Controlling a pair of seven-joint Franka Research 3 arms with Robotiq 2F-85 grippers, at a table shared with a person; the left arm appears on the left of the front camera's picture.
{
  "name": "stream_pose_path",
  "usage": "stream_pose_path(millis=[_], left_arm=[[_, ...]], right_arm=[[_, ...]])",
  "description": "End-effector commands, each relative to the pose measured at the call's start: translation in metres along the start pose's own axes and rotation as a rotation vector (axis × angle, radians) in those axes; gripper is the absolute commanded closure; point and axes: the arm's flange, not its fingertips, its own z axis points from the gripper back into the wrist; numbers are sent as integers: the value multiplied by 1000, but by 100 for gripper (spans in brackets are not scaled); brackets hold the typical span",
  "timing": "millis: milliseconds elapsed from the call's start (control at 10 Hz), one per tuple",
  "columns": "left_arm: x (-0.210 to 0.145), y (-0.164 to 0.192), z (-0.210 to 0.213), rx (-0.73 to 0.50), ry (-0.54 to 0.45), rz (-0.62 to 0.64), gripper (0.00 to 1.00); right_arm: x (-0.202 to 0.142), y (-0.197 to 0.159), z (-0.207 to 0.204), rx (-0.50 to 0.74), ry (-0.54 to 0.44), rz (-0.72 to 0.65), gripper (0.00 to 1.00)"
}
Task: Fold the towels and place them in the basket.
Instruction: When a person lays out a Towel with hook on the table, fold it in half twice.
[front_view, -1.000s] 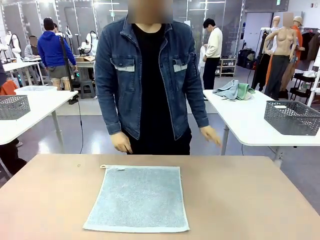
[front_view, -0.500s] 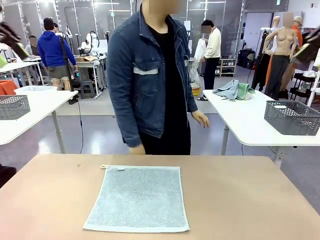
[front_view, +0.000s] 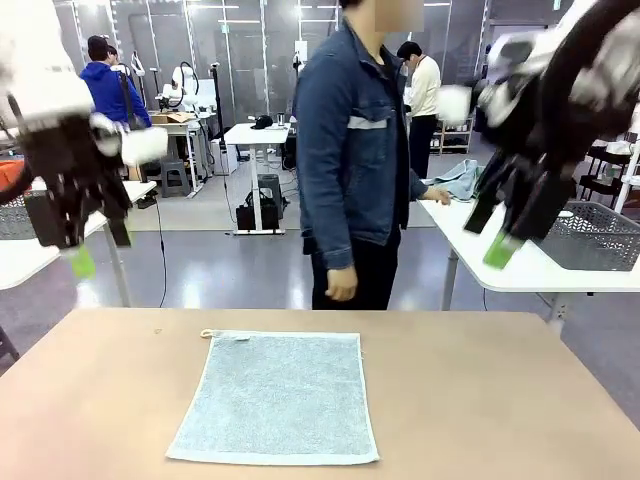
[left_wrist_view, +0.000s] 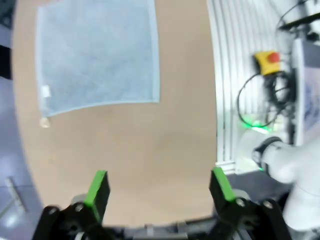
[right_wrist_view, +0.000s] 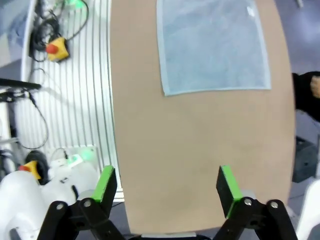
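Blue-grey towel (front_view: 275, 397) lies flat on the table (front_view: 480, 400), left gripper (left_wrist_view: 159, 189) and right gripper (right_wrist_view: 166, 184) both hover high, spread wide and empty, so I'd bring them down on two matching corners together, pinching cloth only.

Left gripper (left_wrist_view: 159, 186): raised high, left side, jaws wide apart, empty.
Right gripper (right_wrist_view: 165, 184): raised high, right side, jaws wide apart, empty.

left pincer (front_view: 98, 245), right pincer (front_view: 493, 236) blurred; towel (left_wrist_view: 97, 55) cut by top edge
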Motion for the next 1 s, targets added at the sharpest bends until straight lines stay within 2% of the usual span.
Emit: stream_pose_path(millis=[0, 200, 400, 700, 900], left_arm=[[-4, -6, -42, 11, 86, 30, 0], [-7, -6, -74, 44, 119, 71, 0], [-12, -5, -95, 104, 141, 78, 0], [-11, 0, -98, 121, 146, 117, 0], [-12, 3, -96, 83, 117, 69, 0]], right_arm=[[3, -8, -56, -19, 107, -62, 0], [6, -5, -99, -36, 178, -80, 0], [3, -6, -123, -60, 189, -94, 0], [4, -8, -124, -75, 184, -102, 0], [3, -6, -127, -40, 187, -77, 0]])
